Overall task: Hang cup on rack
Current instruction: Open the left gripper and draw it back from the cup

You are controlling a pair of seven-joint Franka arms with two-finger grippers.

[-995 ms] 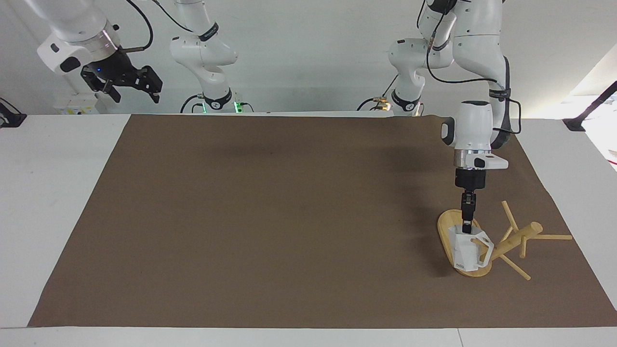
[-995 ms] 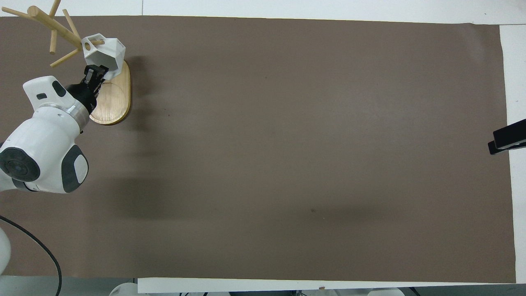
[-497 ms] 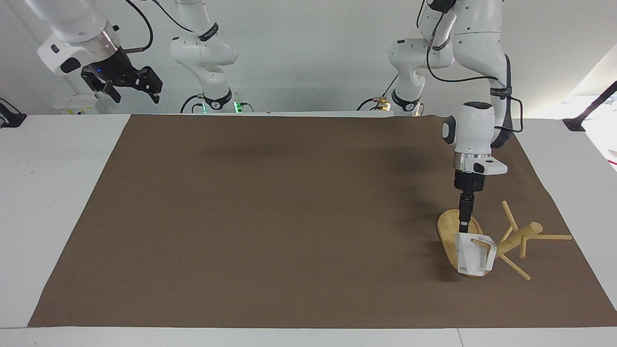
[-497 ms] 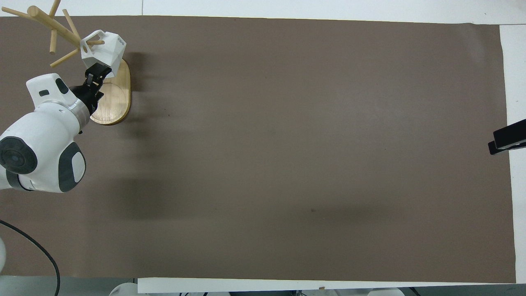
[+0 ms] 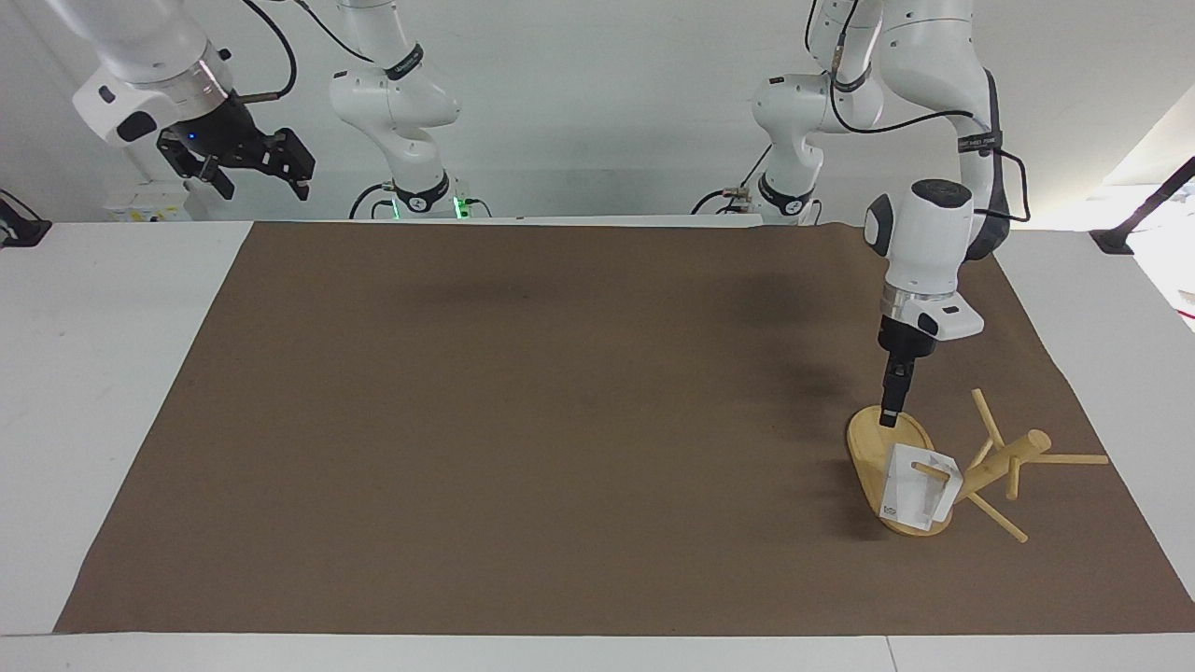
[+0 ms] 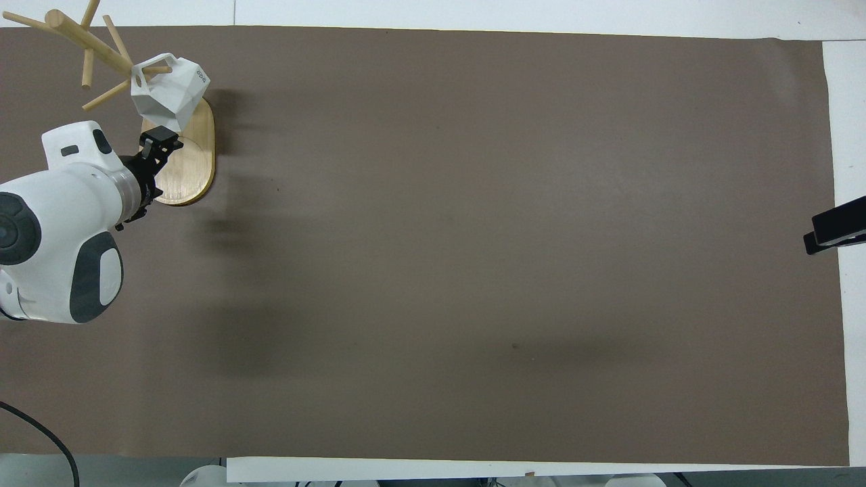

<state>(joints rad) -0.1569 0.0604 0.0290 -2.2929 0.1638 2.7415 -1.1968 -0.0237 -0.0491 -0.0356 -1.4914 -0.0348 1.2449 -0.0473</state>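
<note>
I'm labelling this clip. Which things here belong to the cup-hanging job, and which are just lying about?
Belongs to the job:
- white faceted cup, its handle on a peg
- bamboo rack
- left gripper, above the rack's base, clear of the cup

Just there:
- brown mat
- right gripper, waiting raised
- black clamp at the table edge

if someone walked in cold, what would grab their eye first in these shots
First, the small white faceted mug hanging by its angular handle on a thin peg of the light bamboo mug tree, which stands at the left arm's end of the brown mat. Next, the left gripper, clear of the mug and over the rack's oval base. The right gripper waits raised, fingers open, by the right arm's end of the table.
</note>
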